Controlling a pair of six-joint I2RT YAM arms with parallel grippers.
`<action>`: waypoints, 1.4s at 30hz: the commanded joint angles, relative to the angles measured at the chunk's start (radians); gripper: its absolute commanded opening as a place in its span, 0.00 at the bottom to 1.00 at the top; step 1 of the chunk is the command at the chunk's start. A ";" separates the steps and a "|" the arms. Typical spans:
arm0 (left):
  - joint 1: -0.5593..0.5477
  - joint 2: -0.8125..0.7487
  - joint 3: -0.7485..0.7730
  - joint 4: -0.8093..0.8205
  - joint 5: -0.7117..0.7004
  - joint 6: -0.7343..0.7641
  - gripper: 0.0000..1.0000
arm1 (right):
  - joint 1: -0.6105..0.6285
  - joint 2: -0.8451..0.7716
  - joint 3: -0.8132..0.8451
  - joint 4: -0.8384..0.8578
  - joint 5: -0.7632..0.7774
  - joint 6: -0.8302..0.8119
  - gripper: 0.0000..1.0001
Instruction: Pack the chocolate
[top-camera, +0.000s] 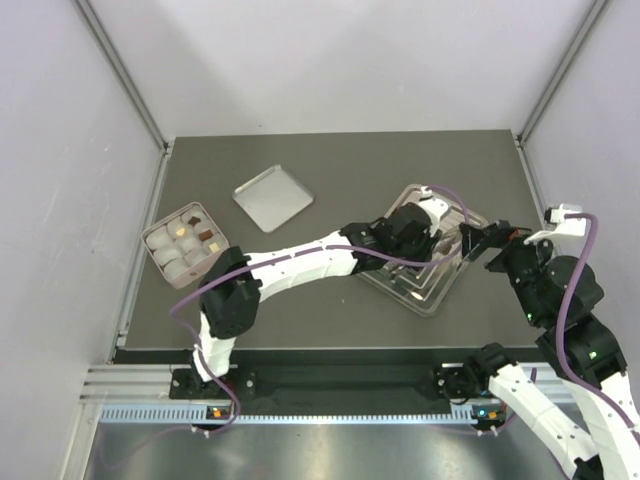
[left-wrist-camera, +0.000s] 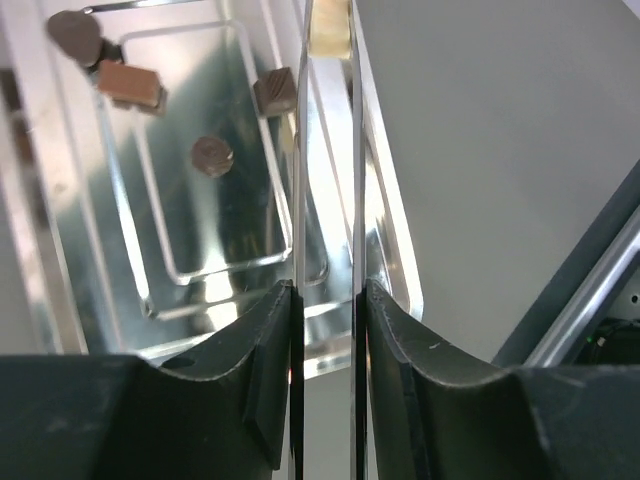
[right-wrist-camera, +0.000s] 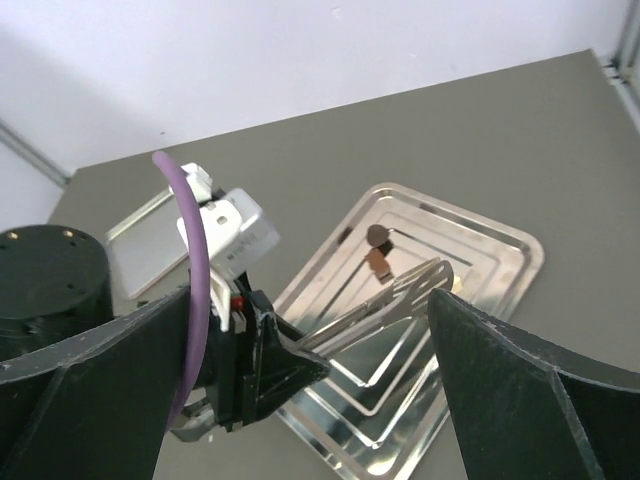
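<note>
My left gripper (left-wrist-camera: 328, 290) is shut on a pair of thin steel tongs (left-wrist-camera: 300, 150) and holds them low over the steel tray (left-wrist-camera: 200, 240). A pale cream bit (left-wrist-camera: 330, 35) shows between the tong tips. Brown chocolate pieces lie on the tray: a round one (left-wrist-camera: 212, 155), a dark block (left-wrist-camera: 275, 92), a lighter block (left-wrist-camera: 130, 84) and a dark round one (left-wrist-camera: 72, 35). My right gripper (right-wrist-camera: 310, 300) is open and empty beside the tray's right edge (top-camera: 478, 243). The right wrist view shows the tongs (right-wrist-camera: 420, 280) and two pieces (right-wrist-camera: 378, 248).
A compartment box (top-camera: 185, 243) with white paper cups and a few chocolates stands at the left. Its flat metal lid (top-camera: 272, 197) lies behind it. The left arm (top-camera: 300, 262) stretches across the table's middle. Frame posts stand at the back corners.
</note>
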 joint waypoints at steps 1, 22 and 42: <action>0.010 -0.152 -0.015 -0.018 -0.073 -0.029 0.37 | 0.012 -0.004 0.017 -0.001 0.001 0.001 1.00; 0.795 -0.829 -0.358 -0.484 -0.257 -0.191 0.37 | 0.012 0.019 -0.076 0.080 -0.104 0.018 1.00; 1.252 -0.748 -0.565 -0.485 -0.056 -0.164 0.34 | 0.012 -0.004 -0.095 0.099 -0.115 0.005 1.00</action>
